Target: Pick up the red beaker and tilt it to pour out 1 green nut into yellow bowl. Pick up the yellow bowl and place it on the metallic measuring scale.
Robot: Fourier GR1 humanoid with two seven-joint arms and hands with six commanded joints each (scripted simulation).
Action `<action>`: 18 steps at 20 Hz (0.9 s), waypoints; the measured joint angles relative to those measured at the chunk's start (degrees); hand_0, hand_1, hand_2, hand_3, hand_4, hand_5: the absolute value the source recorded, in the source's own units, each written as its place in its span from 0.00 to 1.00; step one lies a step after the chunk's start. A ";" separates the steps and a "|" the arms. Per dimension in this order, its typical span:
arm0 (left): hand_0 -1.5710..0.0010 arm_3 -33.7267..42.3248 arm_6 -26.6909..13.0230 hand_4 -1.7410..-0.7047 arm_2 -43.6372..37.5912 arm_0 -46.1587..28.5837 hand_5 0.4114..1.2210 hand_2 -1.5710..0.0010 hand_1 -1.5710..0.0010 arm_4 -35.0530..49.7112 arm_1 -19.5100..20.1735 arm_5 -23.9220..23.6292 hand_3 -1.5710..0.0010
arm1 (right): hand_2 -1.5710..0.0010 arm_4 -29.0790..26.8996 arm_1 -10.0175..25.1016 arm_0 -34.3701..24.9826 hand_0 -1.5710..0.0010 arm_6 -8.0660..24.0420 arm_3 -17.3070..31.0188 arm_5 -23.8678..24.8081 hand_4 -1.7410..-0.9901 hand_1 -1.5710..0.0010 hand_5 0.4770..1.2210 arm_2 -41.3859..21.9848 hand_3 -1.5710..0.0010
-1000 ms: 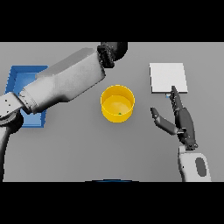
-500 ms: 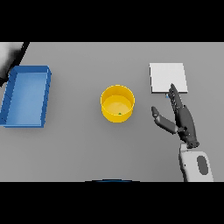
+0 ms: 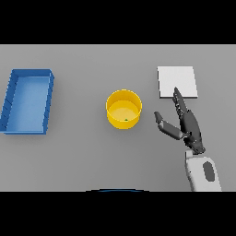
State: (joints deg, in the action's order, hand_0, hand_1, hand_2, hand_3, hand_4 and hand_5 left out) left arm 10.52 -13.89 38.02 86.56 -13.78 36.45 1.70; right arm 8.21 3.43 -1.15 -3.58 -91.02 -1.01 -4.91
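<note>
Centrally on the flat, matte grey table (image 3: pixel 83 156) stands the bowl (image 3: pixel 124 109), a round yellow vessel with a thin rim and smooth upright walls, open at the top. Its inner floor is a paler yellow, and a tiny green nut (image 3: pixel 126 120) lies on it near the front wall. To its right, and a little farther back, lies the scale (image 3: pixel 177 82), a flat square plate of pale, plain grey with crisp edges, well apart from the bowl. Far to the left sits a blue tray (image 3: pixel 11 101), rectangular and shallow, with low walls and a lighter blue floor. Only the right hand (image 3: pixel 188 126) shows, dark and jointed on a white and grey forearm, to the right of the bowl and in front of the scale. Its fingers are straight and point towards the scale, the thumb spread towards the bowl, holding nothing and touching neither.
</note>
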 measured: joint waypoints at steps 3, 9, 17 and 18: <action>0.00 -0.09 -2.72 0.00 -1.67 -6.37 1.00 0.00 0.00 5.77 0.95 -2.25 0.04 | 1.00 -0.46 0.43 0.87 1.00 -0.77 -1.15 -0.54 0.61 1.00 0.25 -0.06 1.00; 0.00 4.28 -7.19 0.00 -5.06 -18.49 1.00 0.00 0.00 17.23 1.68 -8.13 0.05 | 1.00 0.39 1.15 1.21 1.00 -2.28 0.20 -0.66 0.58 1.00 0.29 -0.12 1.00; 0.00 24.46 -14.05 0.00 -2.10 -33.07 1.00 0.00 0.00 24.37 7.31 -17.26 0.15 | 1.00 1.20 1.51 1.44 1.00 -1.15 -0.62 -0.72 0.55 1.00 0.33 -0.76 1.00; 0.00 28.08 -15.76 0.00 -1.62 -34.40 0.96 0.00 0.00 25.09 8.46 -18.39 0.16 | 1.00 1.76 1.16 1.32 1.00 -0.89 -0.50 -0.22 0.54 1.00 0.33 -1.02 1.00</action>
State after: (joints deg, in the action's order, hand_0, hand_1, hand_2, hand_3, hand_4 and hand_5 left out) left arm 38.60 -29.65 36.40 52.16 11.32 44.92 -16.69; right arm 9.97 4.59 0.18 -4.47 -91.53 -1.23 -5.93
